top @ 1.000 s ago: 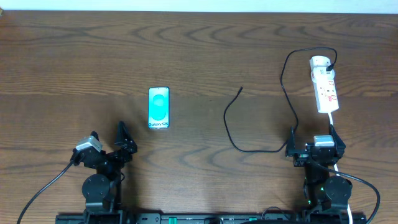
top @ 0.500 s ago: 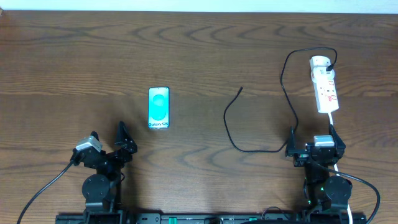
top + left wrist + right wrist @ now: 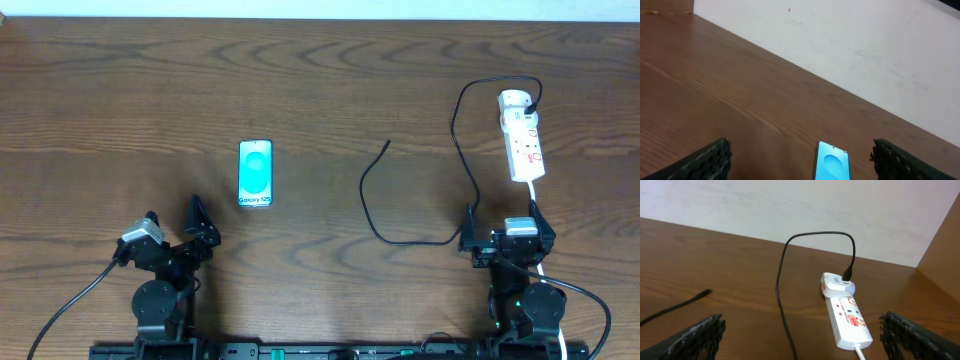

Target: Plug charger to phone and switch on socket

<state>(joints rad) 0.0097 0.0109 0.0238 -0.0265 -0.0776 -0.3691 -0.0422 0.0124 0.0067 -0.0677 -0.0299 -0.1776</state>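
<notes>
From overhead we see a dark wood-grain table [image 3: 320, 80]. The phone [image 3: 255, 174] lies left of centre. The charger [image 3: 372, 215] curls mid-table, its tip apart from the phone and its plug in the socket [image 3: 522, 135] at far right. The left gripper [image 3: 175, 212] and right gripper [image 3: 501, 212] sit at the near edge, fingers spread. Both wrist views show a white wall [image 3: 840, 45] behind the table.

Built black, left arm [image 3: 165, 265] and right arm [image 3: 520, 285] alike: silver wrist blocks [image 3: 137, 235], ribbed dark jaws, round bases [image 3: 152, 300], trailing black cables [image 3: 70, 300].
</notes>
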